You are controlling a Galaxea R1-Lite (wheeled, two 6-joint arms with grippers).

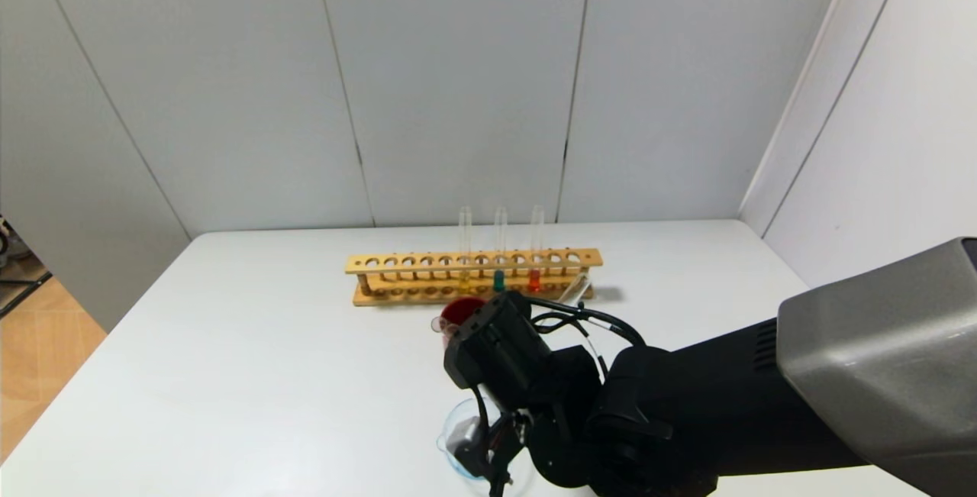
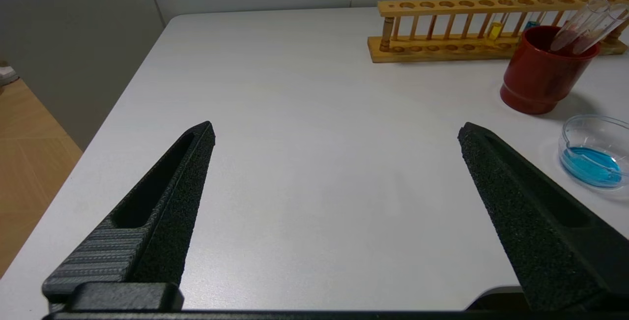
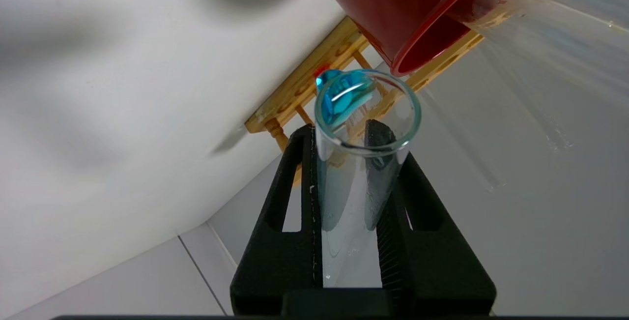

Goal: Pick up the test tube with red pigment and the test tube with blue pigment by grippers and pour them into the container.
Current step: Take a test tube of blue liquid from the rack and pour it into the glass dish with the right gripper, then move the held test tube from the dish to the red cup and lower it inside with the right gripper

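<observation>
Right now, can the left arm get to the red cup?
Probably yes. The left gripper has open jaws over bare table, and nothing lies between it and the red cup, though two empty tubes lean inside it.

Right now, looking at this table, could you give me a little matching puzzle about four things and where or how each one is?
Things:
1. test tube with red pigment
2. test tube with blue pigment
3. container
4. red cup

States:
A. holds two leaning tubes
B. stands in the wooden rack
C. clamped in the right gripper
D. has blue liquid in its bottom

Pairs: 1-B, 2-C, 3-D, 4-A
</observation>
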